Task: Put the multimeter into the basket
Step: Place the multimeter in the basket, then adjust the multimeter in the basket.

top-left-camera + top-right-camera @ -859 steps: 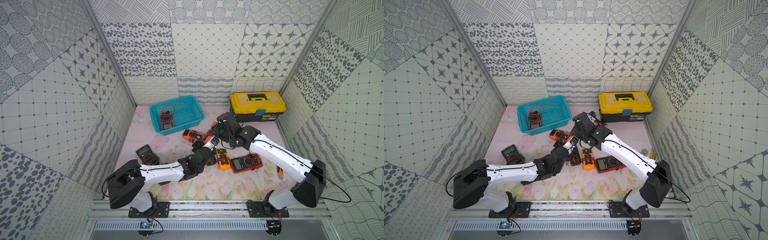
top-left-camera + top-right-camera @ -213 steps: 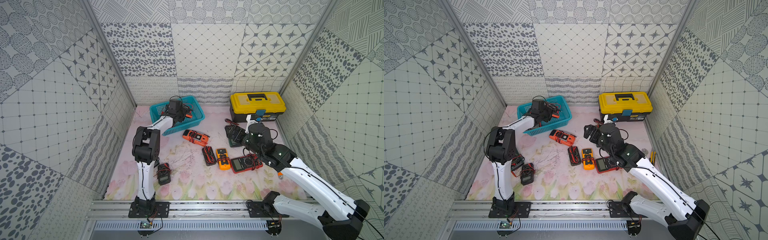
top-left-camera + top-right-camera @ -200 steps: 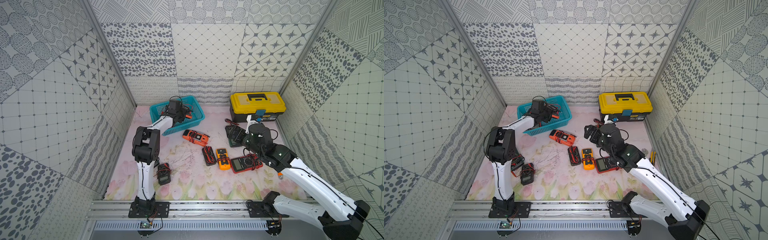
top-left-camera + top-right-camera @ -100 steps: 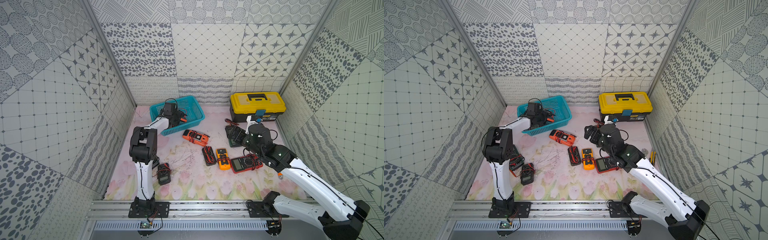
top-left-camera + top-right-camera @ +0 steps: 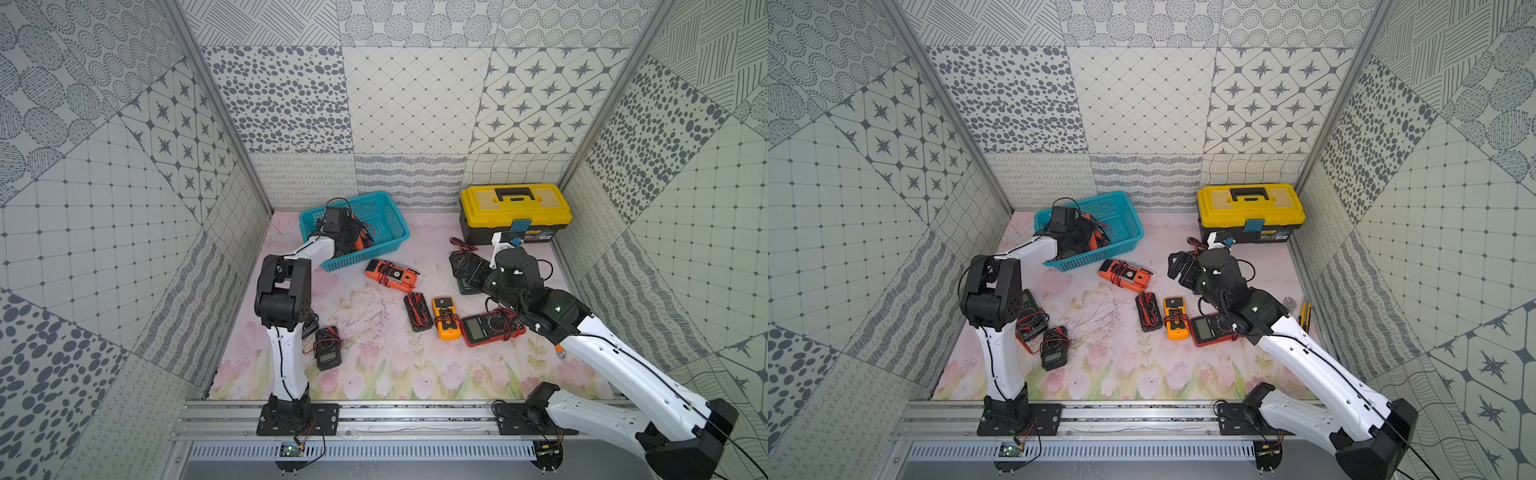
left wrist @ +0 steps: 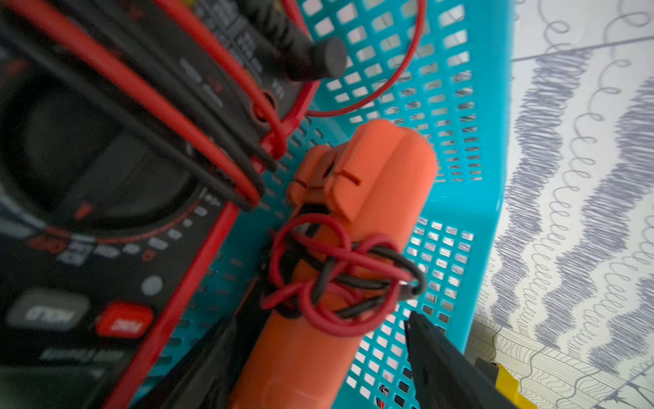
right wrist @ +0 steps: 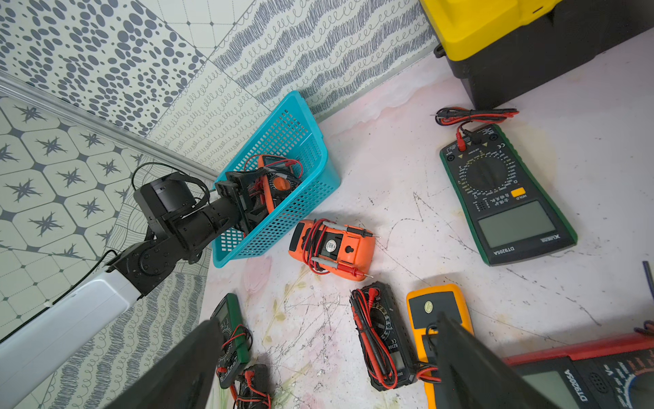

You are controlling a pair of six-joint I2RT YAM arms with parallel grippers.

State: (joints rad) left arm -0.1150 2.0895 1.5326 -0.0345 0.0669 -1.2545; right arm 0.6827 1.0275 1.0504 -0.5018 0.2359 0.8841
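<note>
Nearest the rail, at about 7 o'clock on the mat, a small black meter (image 5: 328, 353) and a green-edged meter (image 5: 1030, 311) lay outside the basket. Around the centre sat a row of three: a black meter (image 5: 417, 311), a yellow meter (image 5: 445, 318) and a red-edged meter (image 5: 490, 328). Toward 2 o'clock of them the right gripper (image 7: 325, 318) hovered with its jaws spread wide and nothing between them, near a dark green meter (image 7: 506, 198) on the mat. Farther on, a face-down orange meter (image 5: 390, 274) lay just beside the basket's near wall.

At 11 o'clock the left gripper (image 6: 320, 318) reached into the basket (image 5: 386, 232). Its jaws stood parted, with mesh showing between one finger (image 6: 435, 354) and the orange multimeter (image 6: 371, 184), so that meter looked released. It lay inside the basket close to one wall, beside a black-and-red meter (image 6: 106, 177).

This delivery seemed done but for lifting the arm clear. Two meters were in; if all must go, seven were left.
</note>
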